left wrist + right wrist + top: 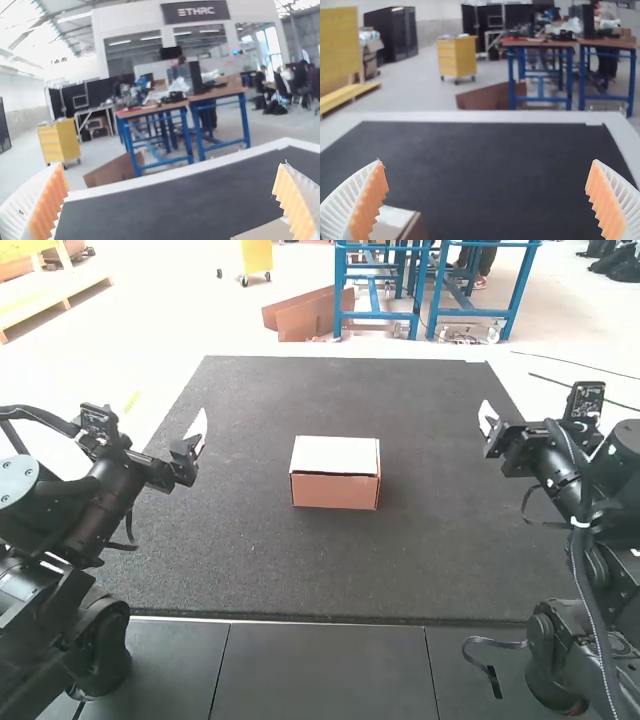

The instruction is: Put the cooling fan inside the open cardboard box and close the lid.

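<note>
A small cardboard box (pixel 335 472) stands in the middle of the black mat (pixel 250 550), its pale top flaps lying flat and shut. My left gripper (pixel 195 440) hovers to the box's left, apart from it. It is open, and nothing sits between its ribbed white fingers (pixel 42 210). My right gripper (pixel 489 428) hangs to the box's right near the mat's edge, also open and holding nothing (pixel 486 162). A corner of the box (pixel 395 225) shows by one right finger, and a sliver of the box (pixel 265 234) lies low in the left wrist view.
The mat covers most of the table, with bare black surface on all sides of the box. The table's pale edge (pixel 150 370) borders the mat at the left and the far side. A dark panel strip (pixel 320 670) runs along the near edge.
</note>
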{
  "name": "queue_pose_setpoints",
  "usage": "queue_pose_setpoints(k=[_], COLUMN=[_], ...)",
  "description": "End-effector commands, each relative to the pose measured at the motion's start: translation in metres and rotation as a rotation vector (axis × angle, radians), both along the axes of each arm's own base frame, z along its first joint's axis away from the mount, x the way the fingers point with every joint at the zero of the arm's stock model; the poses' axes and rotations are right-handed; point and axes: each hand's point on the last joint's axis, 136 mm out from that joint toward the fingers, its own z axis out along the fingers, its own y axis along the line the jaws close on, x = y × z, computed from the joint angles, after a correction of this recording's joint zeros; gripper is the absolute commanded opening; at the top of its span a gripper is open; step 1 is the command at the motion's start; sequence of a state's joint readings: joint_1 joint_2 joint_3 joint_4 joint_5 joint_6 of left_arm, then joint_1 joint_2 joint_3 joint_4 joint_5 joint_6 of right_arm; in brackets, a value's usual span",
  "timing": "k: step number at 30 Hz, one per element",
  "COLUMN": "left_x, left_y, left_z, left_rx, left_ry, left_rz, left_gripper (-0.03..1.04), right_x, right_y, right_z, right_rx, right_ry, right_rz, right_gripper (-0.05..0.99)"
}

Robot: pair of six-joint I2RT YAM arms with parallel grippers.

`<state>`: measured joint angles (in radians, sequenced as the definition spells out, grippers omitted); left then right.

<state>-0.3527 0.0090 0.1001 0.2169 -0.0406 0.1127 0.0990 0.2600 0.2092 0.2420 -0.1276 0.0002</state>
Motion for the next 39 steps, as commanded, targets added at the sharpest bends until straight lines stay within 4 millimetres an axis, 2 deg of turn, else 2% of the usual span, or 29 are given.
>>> queue_pose_setpoints(k=[1,5,10,17,20,22,25,27,30,39], left_x=[-0.003,0.008,0.018,0.023,0.027,0.028,0.029,0.029,0.029,0.029], left_y=[-0.002,0.012,0.03,0.047,0.051,0.052,0.052,0.053,0.053,0.053], left_z=[0.003,-0.016,-0.037,-0.049,-0.067,-0.081,-0.102,-0.103,-0.102,-0.103], left_rx=[0.006,-0.014,-0.061,-0.097,-0.076,-0.062,-0.033,-0.03,-0.03,-0.021], left_ry=[-0.017,0.015,0.073,0.127,0.196,0.252,0.335,0.338,0.335,0.333], left_rz=[-0.039,0.023,0.089,0.154,0.177,0.184,0.195,0.199,0.199,0.198], left_gripper=[0.97,0.97,0.97,0.97,0.97,0.97,0.97,0.97,0.97,0.97], right_x=[-0.008,-0.012,-0.019,-0.014,-0.011,-0.01,-0.009,-0.01,-0.011,-0.008], right_y=[0.002,-0.003,-0.014,-0.034,-0.044,-0.056,-0.083,-0.091,-0.093,-0.085], right_z=[0.005,-0.011,-0.015,-0.03,-0.041,-0.047,-0.066,-0.084,-0.101,-0.112], right_rx=[0.05,0.112,0.132,0.18,0.169,0.161,0.15,0.101,0.008,-0.048], right_ry=[-0.036,-0.025,-0.072,-0.037,-0.021,-0.009,0.054,0.122,0.185,0.231], right_rz=[0.046,0.048,0.013,-0.058,-0.101,-0.161,-0.309,-0.357,-0.367,-0.32], right_gripper=[0.91,0.91,0.87,0.9,0.91,0.91,0.91,0.91,0.91,0.91])
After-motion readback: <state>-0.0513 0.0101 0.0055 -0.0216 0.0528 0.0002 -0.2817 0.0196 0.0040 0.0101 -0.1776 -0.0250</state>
